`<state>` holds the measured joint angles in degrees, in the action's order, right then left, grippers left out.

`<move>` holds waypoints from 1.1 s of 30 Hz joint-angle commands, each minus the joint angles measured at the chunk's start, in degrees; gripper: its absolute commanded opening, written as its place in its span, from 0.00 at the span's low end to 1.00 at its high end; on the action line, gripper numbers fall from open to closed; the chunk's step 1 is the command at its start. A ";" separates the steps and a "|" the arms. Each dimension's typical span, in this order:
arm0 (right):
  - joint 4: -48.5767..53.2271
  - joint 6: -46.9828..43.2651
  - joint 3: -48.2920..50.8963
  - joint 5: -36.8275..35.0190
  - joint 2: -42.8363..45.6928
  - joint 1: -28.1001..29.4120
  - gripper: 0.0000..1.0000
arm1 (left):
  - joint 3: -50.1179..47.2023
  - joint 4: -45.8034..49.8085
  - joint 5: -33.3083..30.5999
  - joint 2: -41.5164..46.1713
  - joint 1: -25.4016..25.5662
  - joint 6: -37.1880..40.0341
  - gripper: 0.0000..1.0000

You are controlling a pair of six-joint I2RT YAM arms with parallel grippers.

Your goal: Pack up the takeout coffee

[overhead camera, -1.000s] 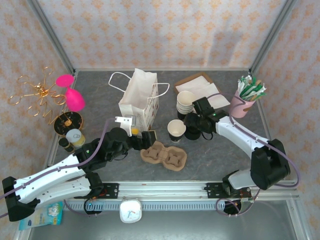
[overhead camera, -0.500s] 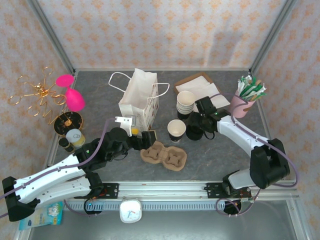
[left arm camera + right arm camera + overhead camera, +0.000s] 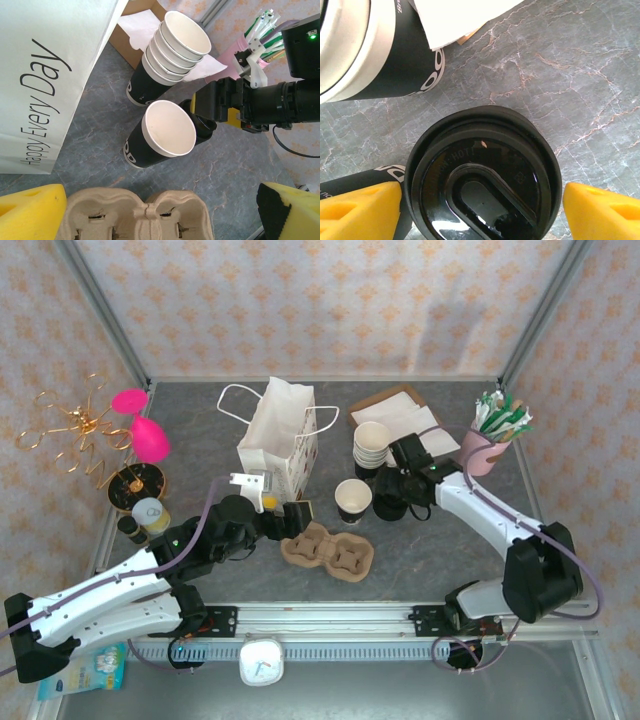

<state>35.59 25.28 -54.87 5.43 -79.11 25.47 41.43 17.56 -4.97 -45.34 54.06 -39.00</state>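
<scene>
A round black plastic lid (image 3: 482,192) lies right under my right gripper (image 3: 482,212), whose yellow fingers (image 3: 360,210) flank it with only thin gaps, open. Beneath the lid is a standing black paper cup. From above, this gripper (image 3: 399,492) hovers over the black lid (image 3: 389,510), beside a lidless black paper cup (image 3: 352,498). That cup (image 3: 162,135) stands to the left of the lid (image 3: 204,126). The white paper bag (image 3: 281,435) stands upright at the back left. My left gripper (image 3: 160,215) is open over a cardboard cup carrier (image 3: 135,217), holding nothing.
A stack of lidless cups (image 3: 372,445) stands just behind the lid. A pink holder of stirrers (image 3: 492,445) and a cardboard tray of napkins (image 3: 395,408) sit at the back right. A gold rack (image 3: 85,435) and small jars (image 3: 145,510) line the left edge.
The right gripper has shifted slightly rightward and settled over the black lid. The left arm, cups, bag and carrier have not moved.
</scene>
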 commanded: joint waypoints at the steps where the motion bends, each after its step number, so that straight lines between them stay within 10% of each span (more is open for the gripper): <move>1: 0.88 -0.70 -1.74 -0.43 -1.35 0.19 0.80 | 0.57 0.23 -1.24 1.13 0.30 0.68 0.99; 33: 3.66 -2.23 -4.36 -0.88 0.40 -0.20 0.67 | 1.42 0.28 -1.37 0.34 0.26 1.20 0.99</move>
<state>36.88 23.83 -57.10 5.56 -81.28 25.45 41.45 17.58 -4.99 -45.34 54.06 -38.98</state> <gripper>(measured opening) 0.673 0.990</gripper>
